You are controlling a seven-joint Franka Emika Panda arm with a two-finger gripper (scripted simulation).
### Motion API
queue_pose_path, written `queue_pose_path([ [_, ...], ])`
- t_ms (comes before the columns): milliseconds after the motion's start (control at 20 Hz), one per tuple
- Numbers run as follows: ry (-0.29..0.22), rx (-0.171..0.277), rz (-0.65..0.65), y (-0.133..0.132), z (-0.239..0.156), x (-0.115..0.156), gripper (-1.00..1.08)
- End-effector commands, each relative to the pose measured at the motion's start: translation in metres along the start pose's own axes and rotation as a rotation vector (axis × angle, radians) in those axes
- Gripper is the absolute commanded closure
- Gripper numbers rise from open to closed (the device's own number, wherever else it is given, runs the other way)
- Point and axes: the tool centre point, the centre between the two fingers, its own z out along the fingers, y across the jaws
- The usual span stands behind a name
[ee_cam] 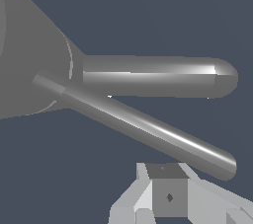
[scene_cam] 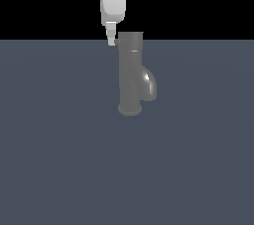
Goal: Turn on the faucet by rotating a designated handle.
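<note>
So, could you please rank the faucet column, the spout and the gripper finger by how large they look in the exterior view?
1. Faucet column, the tallest and widest.
2. Spout, shorter and curved, on the column's side.
3. Gripper finger, a small white tip beside the column's top.
How near each is to the camera cannot be judged, so true sizes stay unsure.

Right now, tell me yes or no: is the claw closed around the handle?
No. In the wrist view the handle lies bare, with the claw beside it, gripping nothing.
</note>
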Motion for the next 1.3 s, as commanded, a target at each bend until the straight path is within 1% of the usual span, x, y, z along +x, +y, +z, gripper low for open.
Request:
queue_pose_path([
  [0,0.001,-0.003,0.016,0.011,0.0,0.017,1.08],
  [150,0.001,-0.003,0.016,0.021,0.0,0.028,1.08],
  [200,0.001,-0.003,0.016,0.021,0.0,0.028,1.08],
  [250,0.001,-0.001,0.003,0.016,0.0,0.018,1.08],
  [650,0.001,-0.002,0.008,0.016,0.0,0.065,1.08],
  [1250,0.001,-0.004,0.015,0.015,0.0,0.128,1.08],
])
